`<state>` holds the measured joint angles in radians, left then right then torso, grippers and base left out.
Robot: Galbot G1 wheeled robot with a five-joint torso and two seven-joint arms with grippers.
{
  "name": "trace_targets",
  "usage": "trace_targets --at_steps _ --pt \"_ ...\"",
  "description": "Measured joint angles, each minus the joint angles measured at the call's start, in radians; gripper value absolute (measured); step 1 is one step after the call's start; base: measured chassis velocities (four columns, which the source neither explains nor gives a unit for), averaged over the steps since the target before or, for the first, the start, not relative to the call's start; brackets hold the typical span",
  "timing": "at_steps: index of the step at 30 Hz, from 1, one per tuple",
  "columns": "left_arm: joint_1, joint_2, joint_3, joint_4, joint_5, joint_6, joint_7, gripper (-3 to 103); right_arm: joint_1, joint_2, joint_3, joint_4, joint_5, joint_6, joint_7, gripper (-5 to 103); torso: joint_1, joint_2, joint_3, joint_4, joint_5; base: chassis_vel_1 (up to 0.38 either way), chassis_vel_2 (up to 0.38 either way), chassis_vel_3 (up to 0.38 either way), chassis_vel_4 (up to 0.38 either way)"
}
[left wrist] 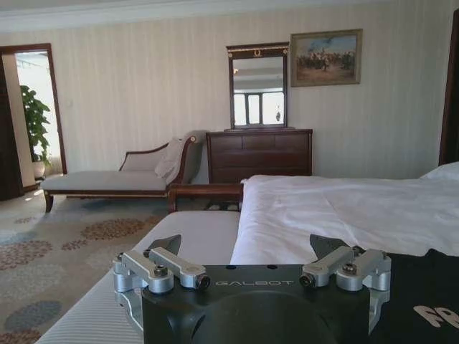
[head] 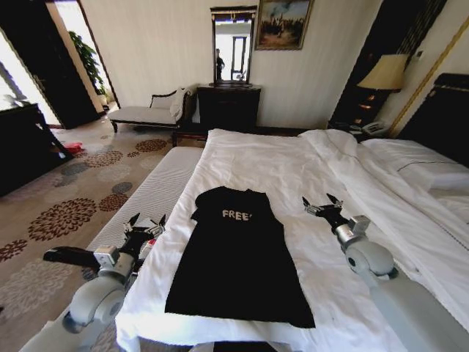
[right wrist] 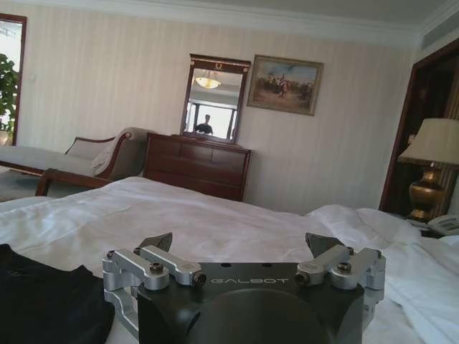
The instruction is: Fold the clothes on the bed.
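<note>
The clothes are one black T-shirt point(head: 238, 260) with pale "FREE" lettering, lying flat near the foot of the bed point(head: 308, 165), its sleeves tucked in so it forms a long narrow shape. My left gripper point(head: 145, 224) hovers open just off the shirt's left side, over the bed's edge. My right gripper point(head: 322, 204) hovers open above the white duvet to the right of the shirt's shoulder. Neither touches the cloth. The left wrist view has the shirt's lettered part point(left wrist: 430, 301) beside the open left gripper point(left wrist: 247, 251). In the right wrist view the shirt point(right wrist: 43, 301) lies beside the open right gripper point(right wrist: 240, 247).
A white-cushioned bench point(head: 150, 192) runs along the bed's left side. Patterned carpet point(head: 66, 213) lies beyond it. White pillows point(head: 432, 172) lie at the right. A chaise point(head: 150, 111), dresser with mirror point(head: 229, 103) and a lamp point(head: 385, 73) stand by the far wall.
</note>
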<state>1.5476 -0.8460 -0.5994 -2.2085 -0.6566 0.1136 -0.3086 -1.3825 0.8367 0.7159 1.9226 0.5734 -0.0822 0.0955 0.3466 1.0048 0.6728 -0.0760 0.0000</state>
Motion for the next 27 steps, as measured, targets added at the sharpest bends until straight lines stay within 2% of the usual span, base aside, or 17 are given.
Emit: trace_targets --at_steps 2,3,10,15,19,21,23,25,27 --pt "-0.011 -0.004 0.005 0.026 0.023 -0.029 0.009 100 -0.051 0.027 0.060 0.016 -0.024 0.037 -0.008 100 0.000 0.000 0.000 0.0010 -0.0002 0.000 0.000 0.000 0.000" --pt "-0.014 -0.004 0.006 0.034 0.033 -0.038 0.013 100 -0.067 0.037 0.077 0.020 -0.026 0.044 -0.010 100 0.000 0.000 0.000 0.0008 -0.0003 0.000 0.000 0.000 0.000" --pt "-0.032 0.005 0.002 0.083 0.048 -0.061 0.038 100 -0.121 0.079 0.123 0.025 -0.031 0.068 -0.024 100 0.000 0.000 0.000 0.0010 0.0000 0.000 0.000 0.000 0.000" --pt "-0.071 0.015 0.002 0.144 0.000 -0.059 0.061 100 -0.136 0.101 0.117 0.036 -0.038 0.070 -0.026 100 0.000 0.000 0.000 0.0006 -0.0001 0.000 0.000 0.000 0.000" --pt "-0.113 0.018 0.012 0.197 -0.117 -0.023 0.076 100 -0.124 0.100 0.088 0.040 -0.038 0.053 -0.016 100 0.000 0.000 0.000 0.0010 -0.0001 0.000 0.000 0.000 0.000" --pt "-0.123 0.019 0.017 0.207 -0.147 -0.011 0.084 100 -0.122 0.098 0.085 0.040 -0.038 0.049 -0.013 100 0.000 0.000 0.000 0.0010 -0.0001 0.000 0.000 0.000 0.000" --pt "-0.172 0.029 0.053 0.248 -0.247 0.021 0.122 100 -0.123 0.095 0.083 0.042 -0.037 0.043 -0.001 100 0.000 0.000 0.000 0.0011 -0.0001 0.000 0.000 0.000 0.000" --pt "-0.192 0.032 0.066 0.263 -0.278 0.028 0.133 100 -0.128 0.094 0.087 0.045 -0.036 0.042 0.001 100 0.000 0.000 0.000 0.0008 0.0000 0.000 0.000 0.000 0.000" --pt "-0.258 0.035 0.109 0.302 -0.374 0.049 0.160 100 -0.145 0.089 0.104 0.054 -0.033 0.040 0.003 100 0.000 0.000 0.000 0.0006 -0.0001 0.000 0.000 0.000 0.000"
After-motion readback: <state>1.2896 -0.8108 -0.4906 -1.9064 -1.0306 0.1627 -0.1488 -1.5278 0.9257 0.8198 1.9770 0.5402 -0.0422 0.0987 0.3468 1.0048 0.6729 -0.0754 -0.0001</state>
